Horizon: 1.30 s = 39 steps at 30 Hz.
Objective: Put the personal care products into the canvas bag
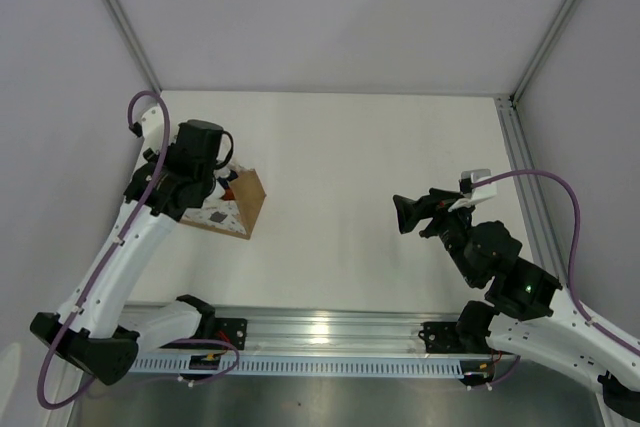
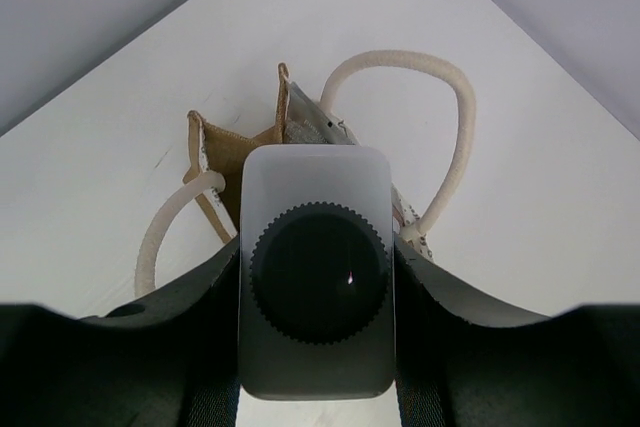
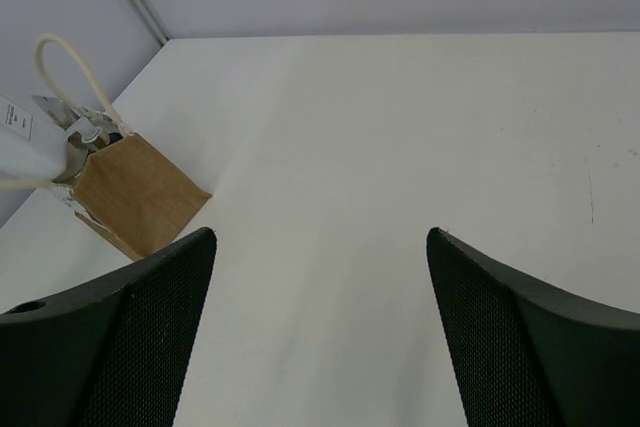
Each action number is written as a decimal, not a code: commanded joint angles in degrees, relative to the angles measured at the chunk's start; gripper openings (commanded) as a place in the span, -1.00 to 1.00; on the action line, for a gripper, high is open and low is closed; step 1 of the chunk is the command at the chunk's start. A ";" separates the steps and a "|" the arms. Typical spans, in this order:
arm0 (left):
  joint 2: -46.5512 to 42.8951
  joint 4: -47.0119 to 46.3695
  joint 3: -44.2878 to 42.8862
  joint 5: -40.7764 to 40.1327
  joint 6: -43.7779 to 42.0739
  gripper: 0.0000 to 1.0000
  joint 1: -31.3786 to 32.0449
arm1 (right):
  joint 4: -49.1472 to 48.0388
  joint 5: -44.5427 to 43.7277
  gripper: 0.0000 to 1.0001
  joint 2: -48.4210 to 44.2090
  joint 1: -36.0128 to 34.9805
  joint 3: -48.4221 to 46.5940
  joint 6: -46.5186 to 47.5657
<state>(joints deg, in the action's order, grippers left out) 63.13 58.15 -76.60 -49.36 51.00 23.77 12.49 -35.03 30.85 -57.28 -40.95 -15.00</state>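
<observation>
Bottle [image 2: 318,277], dark cap toward me, clamped in my left gripper [image 1: 218,183], hanging over bag [image 1: 245,205] mouth near table's [image 1: 350,147] left edge; drop not yet made. Tube [image 2: 315,127] already inside bag. Other two bottles unseen, bag's inside mostly blocked; probably in. Right gripper [image 3: 320,247] fingers apart, empty, right of middle.

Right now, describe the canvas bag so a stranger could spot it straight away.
Go to the left side of the white table. The canvas bag sits there, tan-brown and boxy. It is the only thing with cream looped rope handles, and a dark-capped bottle hangs just over its mouth.
</observation>
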 commanded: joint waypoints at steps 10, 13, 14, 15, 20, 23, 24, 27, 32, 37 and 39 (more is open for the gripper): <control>-0.55 -11.40 2.95 1.37 0.76 -0.99 -0.48 | -0.36 0.84 0.80 0.96 -0.29 -3.00 -0.73; -0.99 -9.91 2.86 1.73 2.17 -0.99 -0.39 | -0.27 0.92 0.80 1.05 -0.29 -3.00 -0.64; -1.26 -9.38 2.60 1.90 2.52 -0.99 -0.39 | -0.27 0.84 0.80 1.05 -0.29 -3.00 -0.64; -1.26 -8.85 2.59 2.08 3.31 -0.99 -0.39 | -0.27 0.92 0.80 1.05 -0.29 -3.08 -0.64; -0.74 -6.39 1.80 2.17 4.45 -0.99 0.40 | -0.19 0.84 0.80 1.05 -0.29 -3.08 -0.64; -0.29 -5.24 1.54 2.60 5.07 -0.99 0.84 | -0.27 0.75 0.80 1.14 -0.29 -3.08 -0.55; -0.20 -4.98 1.54 2.87 5.51 -0.99 0.84 | -0.27 0.75 0.80 1.05 -0.29 -3.08 -0.55; 0.32 -4.19 1.37 3.05 5.95 -0.99 1.02 | -0.10 0.66 0.80 0.97 -0.29 -3.08 -0.64; 2.34 2.05 -1.00 -0.29 8.76 -1.00 1.02 | -0.19 0.84 0.80 0.97 -0.29 -3.08 -0.64; 2.17 -1.45 1.27 -0.03 6.57 -0.99 1.02 | -0.19 0.75 0.80 1.05 -0.29 -3.08 -0.55; 2.78 -0.24 1.10 -1.43 6.39 -0.99 1.01 | -0.10 0.66 0.80 1.05 -0.29 -3.08 -0.55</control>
<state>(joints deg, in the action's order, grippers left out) 65.36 57.49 -75.18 -48.14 57.58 24.32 12.88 -34.02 31.68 -57.28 -41.60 -15.00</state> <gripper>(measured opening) 0.528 0.901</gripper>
